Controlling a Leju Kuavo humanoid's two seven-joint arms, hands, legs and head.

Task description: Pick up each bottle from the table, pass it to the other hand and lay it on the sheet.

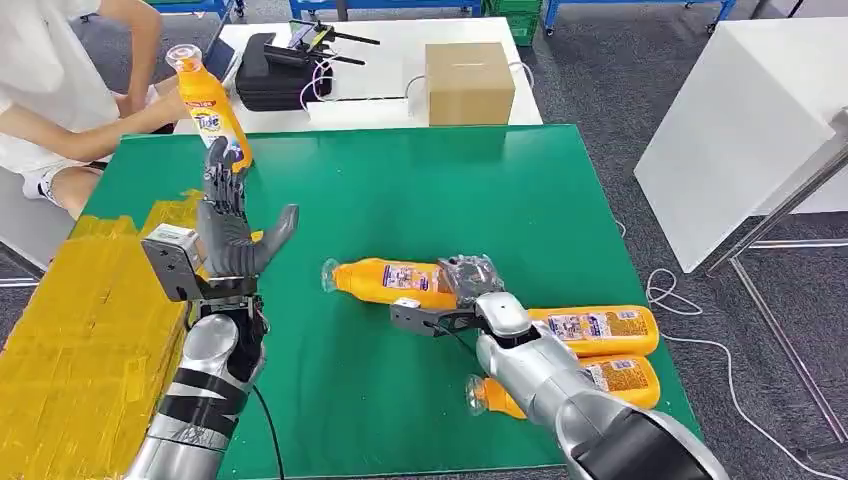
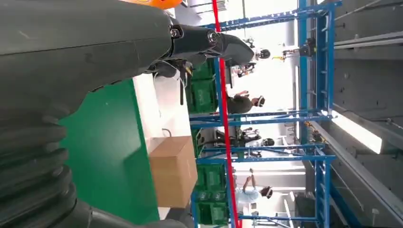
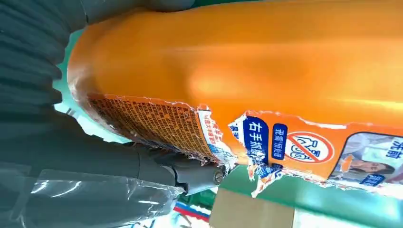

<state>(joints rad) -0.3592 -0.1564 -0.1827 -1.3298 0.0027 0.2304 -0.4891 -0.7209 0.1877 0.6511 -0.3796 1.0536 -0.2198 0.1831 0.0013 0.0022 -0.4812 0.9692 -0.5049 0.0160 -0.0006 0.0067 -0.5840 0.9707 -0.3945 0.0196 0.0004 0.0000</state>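
Note:
An orange bottle [image 1: 385, 281] lies on its side in the middle of the green table [image 1: 450, 190]. My right hand [image 1: 470, 280] grips its base end. In the right wrist view the bottle [image 3: 247, 61] with its torn label sits tight against that hand [image 3: 95, 166]. My left hand [image 1: 232, 228] stands raised over the table's left part, fingers up and apart, holding nothing; its thumb [image 2: 209, 42] juts out in the left wrist view. The yellow sheet [image 1: 70, 340] covers the table's left end. Two more orange bottles [image 1: 600, 330] [image 1: 610, 380] lie beside my right forearm.
At the far left corner a person's hand [image 1: 155, 105] is at an upright orange Tide bottle [image 1: 210, 105]. A cardboard box [image 1: 469, 82] and a black bag [image 1: 270, 70] sit on the white table behind. Another white table [image 1: 740, 120] stands to the right.

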